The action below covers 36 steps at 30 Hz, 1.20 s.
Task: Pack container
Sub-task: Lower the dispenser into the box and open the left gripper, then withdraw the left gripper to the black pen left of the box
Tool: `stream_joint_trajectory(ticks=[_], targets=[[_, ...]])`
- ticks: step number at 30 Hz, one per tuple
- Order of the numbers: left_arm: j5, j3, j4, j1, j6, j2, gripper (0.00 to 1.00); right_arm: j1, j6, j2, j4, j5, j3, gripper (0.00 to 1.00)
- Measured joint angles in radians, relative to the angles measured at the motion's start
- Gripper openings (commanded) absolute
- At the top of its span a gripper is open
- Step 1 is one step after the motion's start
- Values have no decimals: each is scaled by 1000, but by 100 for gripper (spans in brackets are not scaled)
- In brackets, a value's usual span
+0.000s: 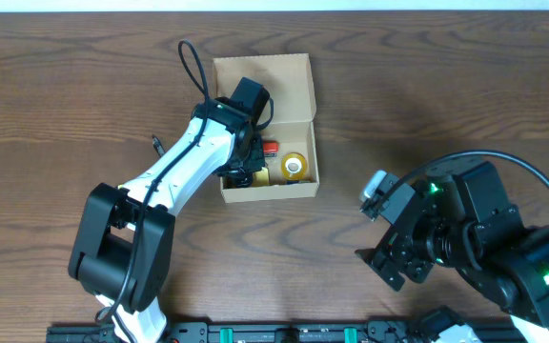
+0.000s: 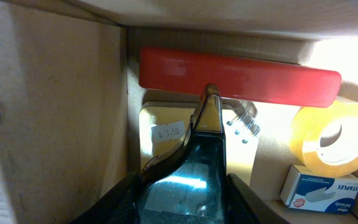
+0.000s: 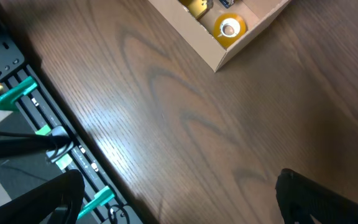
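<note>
The container (image 1: 265, 67), a plain brown cardboard box with its flap lid folded back, lies on the wooden table. My left gripper (image 1: 246, 164) reaches down inside it. In the left wrist view that gripper (image 2: 182, 180) is opening around a black glossy item (image 2: 207, 155), whose tip rests against a long red bar (image 2: 238, 78). A yellow card pack with a price tag (image 2: 166, 130) lies beneath. My right gripper (image 3: 185, 199) stands open over bare table, with nothing between its fingers and well apart from the box (image 3: 241, 46).
A clear tape roll (image 2: 334, 137) and a white and blue staples box (image 2: 319, 190) lie in the right half of the box. The tape (image 1: 295, 166) also shows from above. A black rail with green clips (image 3: 17, 93) runs along the table's near edge.
</note>
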Motion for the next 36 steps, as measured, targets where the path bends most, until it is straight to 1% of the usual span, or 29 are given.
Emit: stream_joint_trajectory(ticks=[2, 6, 9, 19, 22, 24, 29, 33, 36], targets=[[0, 0, 1, 0, 1, 0, 46, 0, 0, 0, 0, 0, 0, 99], [0, 0, 1, 0, 2, 0, 49, 0, 0, 0, 0, 0, 0, 99], [0, 0, 1, 0, 3, 0, 49, 0, 0, 0, 0, 0, 0, 99], [0, 0, 3, 0, 2, 0, 41, 0, 0, 0, 0, 0, 0, 99], [0, 12, -27, 0, 3, 0, 40, 0, 0, 0, 0, 0, 0, 99], [0, 44, -63, 0, 3, 0, 40, 0, 0, 0, 0, 0, 0, 99], [0, 233, -175, 0, 6, 0, 37, 0, 0, 0, 0, 0, 0, 99], [-4, 381, -265, 0, 10, 0, 30, 0, 0, 0, -1, 0, 0, 99], [-8, 473, -320, 0, 19, 0, 28, 0, 0, 0, 0, 0, 0, 99]])
